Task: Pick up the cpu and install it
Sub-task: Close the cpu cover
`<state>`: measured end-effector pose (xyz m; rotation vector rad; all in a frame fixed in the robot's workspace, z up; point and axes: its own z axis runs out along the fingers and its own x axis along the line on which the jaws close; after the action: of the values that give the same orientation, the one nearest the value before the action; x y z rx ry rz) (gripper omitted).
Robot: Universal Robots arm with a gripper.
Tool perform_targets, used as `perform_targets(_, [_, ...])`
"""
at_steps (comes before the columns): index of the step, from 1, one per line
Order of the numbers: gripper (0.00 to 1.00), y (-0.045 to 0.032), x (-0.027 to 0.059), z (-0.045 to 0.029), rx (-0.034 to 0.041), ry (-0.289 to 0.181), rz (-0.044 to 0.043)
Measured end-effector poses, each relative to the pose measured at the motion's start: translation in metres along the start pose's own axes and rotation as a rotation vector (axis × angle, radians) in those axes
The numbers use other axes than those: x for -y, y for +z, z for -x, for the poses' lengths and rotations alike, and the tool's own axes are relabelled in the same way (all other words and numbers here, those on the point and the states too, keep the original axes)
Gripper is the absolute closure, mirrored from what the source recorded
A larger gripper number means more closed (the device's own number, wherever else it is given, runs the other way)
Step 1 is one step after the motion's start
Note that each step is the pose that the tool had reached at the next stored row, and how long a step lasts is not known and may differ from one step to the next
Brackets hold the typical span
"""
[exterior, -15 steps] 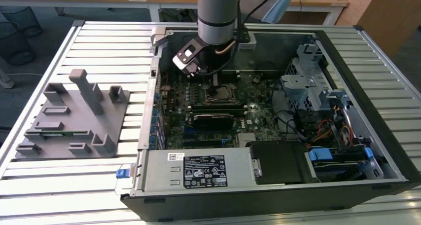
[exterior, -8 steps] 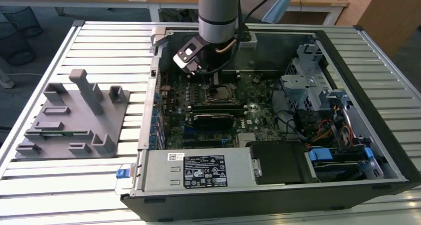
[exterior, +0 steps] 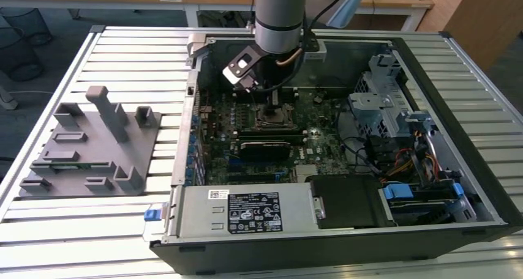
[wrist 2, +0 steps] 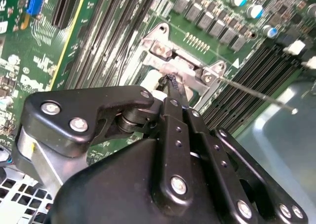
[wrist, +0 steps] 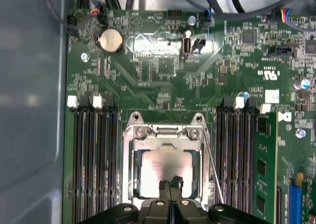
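The cpu [wrist: 157, 168] lies flat in the dark metal-framed socket [wrist: 129, 157] on the motherboard, its silver top showing inside the frame. My gripper [wrist: 170, 183] hangs right over the cpu's near edge with its two fingers pressed together and nothing between them. In the second wrist view the shut gripper [wrist 2: 171, 79] ends just above the socket bracket [wrist 2: 163, 48]. In the exterior view the gripper [exterior: 274, 100] reaches down into the open computer case over the socket [exterior: 274, 115]. I cannot tell whether the tips touch the cpu.
A thin socket lever wire [wrist: 213, 169] runs beside the frame. Black memory slots [wrist: 94, 159] flank the socket, and a green memory stick [wrist: 261, 169] stands in one. The case wall [wrist: 29, 85] is close. A grey fixture [exterior: 90, 144] sits outside the case at the exterior view's left.
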<state>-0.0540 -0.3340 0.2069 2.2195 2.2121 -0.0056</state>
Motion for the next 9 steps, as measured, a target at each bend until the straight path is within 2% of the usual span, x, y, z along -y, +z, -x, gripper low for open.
perform_targets(5, [0.89, 0.0001, -0.0061, 0.0000, -0.0001, 0.000, -0.0002])
perform_targets(9, [0.89, 0.0000, -0.0076, 0.0000, 0.0000, 0.000, -0.0003])
